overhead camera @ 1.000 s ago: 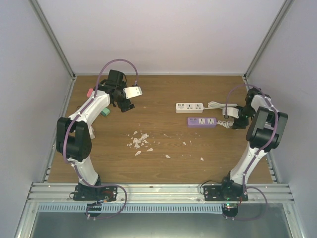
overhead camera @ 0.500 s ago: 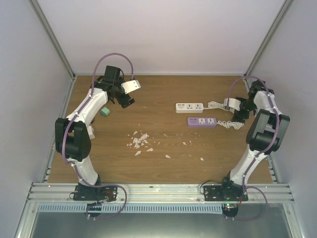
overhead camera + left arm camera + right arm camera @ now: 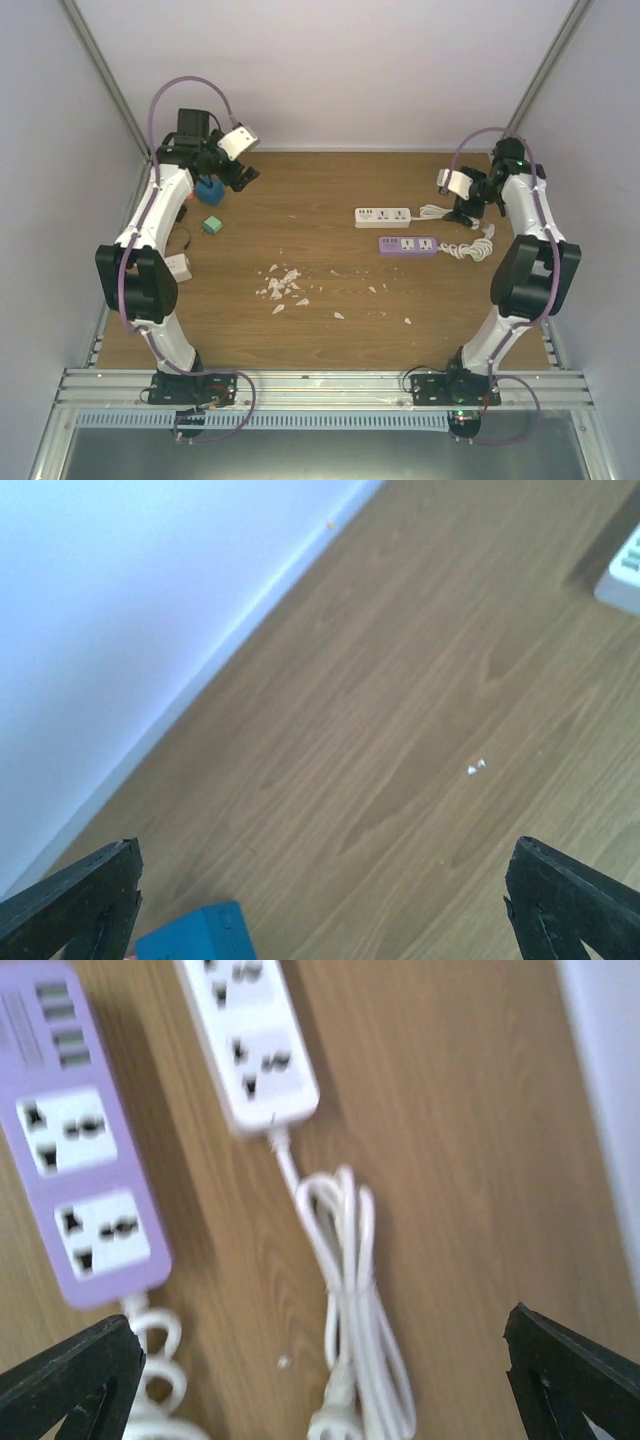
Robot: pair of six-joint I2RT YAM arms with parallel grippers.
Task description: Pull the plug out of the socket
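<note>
Two power strips lie at right centre: a white socket strip [image 3: 383,215] [image 3: 250,1040] and a purple one [image 3: 407,245] [image 3: 80,1150]. Every socket that shows on them is empty. The white strip's bundled cord [image 3: 350,1290] ends in a white plug [image 3: 335,1422] lying loose on the wood. My right gripper [image 3: 463,205] [image 3: 318,1320] hovers open above that cord, holding nothing. At the back left, my left gripper [image 3: 240,175] [image 3: 322,848] is open and empty over bare wood, a blue block [image 3: 190,938] by its left finger.
The blue block [image 3: 210,190], a green cube [image 3: 211,226] and a small white box with a dark wire [image 3: 178,267] sit along the left side. White crumbs [image 3: 282,285] are scattered mid-table. The purple strip's coiled cord [image 3: 468,250] lies near the right arm. Walls enclose the table.
My left arm swung back and left, uncovering the blue block and the white box. My right gripper rose away from the cords toward the back left and its jaws spread wider.
</note>
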